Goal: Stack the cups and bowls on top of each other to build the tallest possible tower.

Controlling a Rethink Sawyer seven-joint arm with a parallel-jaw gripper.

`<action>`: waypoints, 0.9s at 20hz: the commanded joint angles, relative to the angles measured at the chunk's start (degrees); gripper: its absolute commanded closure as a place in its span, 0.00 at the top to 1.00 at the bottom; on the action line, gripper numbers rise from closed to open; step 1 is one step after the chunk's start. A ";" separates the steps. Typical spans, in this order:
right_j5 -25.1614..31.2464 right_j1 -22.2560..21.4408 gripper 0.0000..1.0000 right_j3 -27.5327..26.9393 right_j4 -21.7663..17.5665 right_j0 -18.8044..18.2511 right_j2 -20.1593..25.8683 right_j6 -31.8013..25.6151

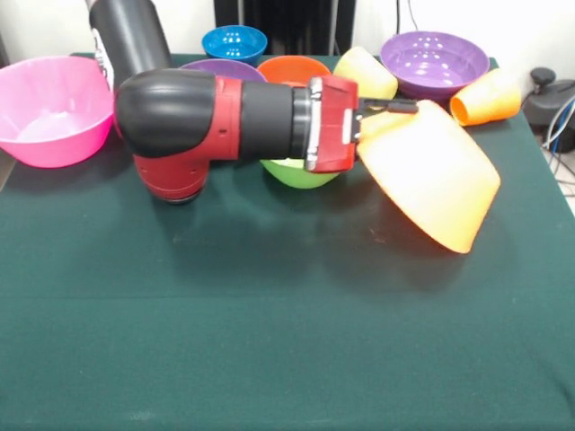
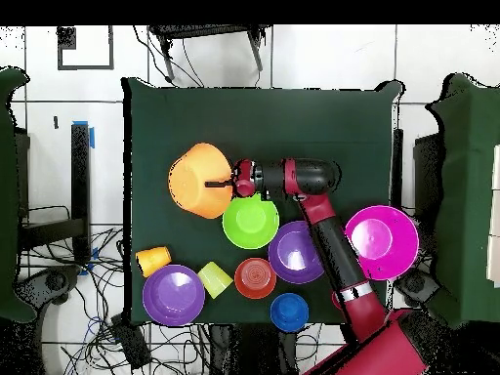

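My gripper (image 1: pixel 393 108) is shut on the rim of the big orange-yellow bowl (image 1: pixel 436 180), which hangs tilted with its outer wall showing. In the overhead view this bowl (image 2: pixel 198 181) sits left of the gripper (image 2: pixel 223 183). The lime green bowl (image 1: pixel 301 172) stands just behind my wrist. Farther back stand a purple bowl (image 1: pixel 223 66), the small orange bowl (image 1: pixel 294 68) and the small blue bowl (image 1: pixel 234 42). Another purple bowl (image 1: pixel 435 61) is at the back right. A pale yellow cup (image 1: pixel 364 72) and an orange cup (image 1: pixel 485 97) lie on their sides. The red cup is not visible.
The big pink bowl (image 1: pixel 54 108) stands at the table's left edge, beside my arm's elbow. The green cloth (image 1: pixel 269 341) covers the whole table top. A black device (image 1: pixel 548 94) and cables sit off the right edge.
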 commanded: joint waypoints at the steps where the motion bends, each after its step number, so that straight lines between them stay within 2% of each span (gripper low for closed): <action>1: -4.18 3.20 1.00 -13.02 -4.80 1.31 -3.69 -25.41; 4: -3.80 2.82 1.00 -14.37 -4.40 1.89 -3.96 -26.70; 6: -5.68 2.24 1.00 -13.66 -4.80 1.42 -4.04 -26.59; 14: -21.04 -1.06 1.00 -10.44 -11.37 -0.17 -2.89 -23.03; 18: -27.04 -3.63 1.00 -10.18 -14.26 0.61 -2.53 -20.64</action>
